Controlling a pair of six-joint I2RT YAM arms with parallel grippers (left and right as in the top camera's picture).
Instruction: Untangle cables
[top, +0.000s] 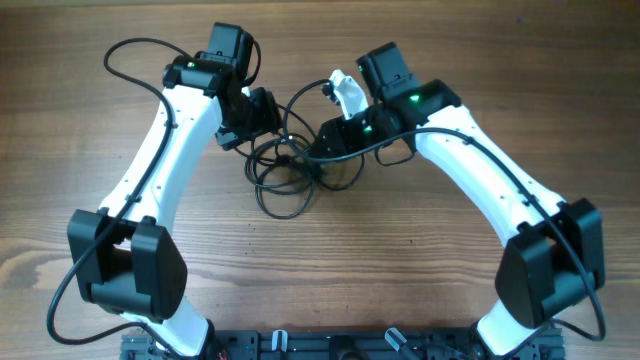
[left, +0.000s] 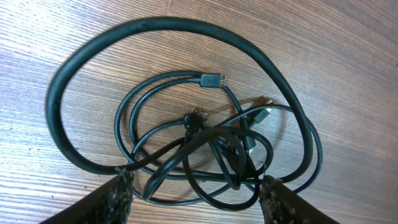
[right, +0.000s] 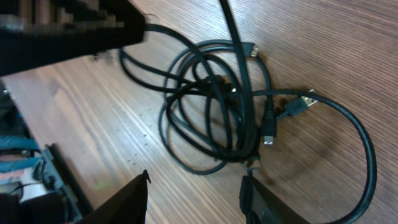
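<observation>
Left gripper (left: 196, 188) seen parted wide, nothing clamped. Right gripper (right: 194, 194) likewise parted, empty. Black cables (left: 205, 149) heaped in tangled loops just beneath both grippers. USB plug (right: 303, 101) exposed at heap edge. Wooden table (top: 400, 260) spread underneath.

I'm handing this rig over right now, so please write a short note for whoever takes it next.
Left gripper: open, over the tangle, gripping nothing.
Right gripper: open, at the tangle's edge, gripping nothing.
Thin black cables with small plug ends: one looped, crossed bundle on the wooden table, between the two grippers.
Done: no cable separated yet.
Left: pull each cable free of the bundle and lay them apart.
</observation>
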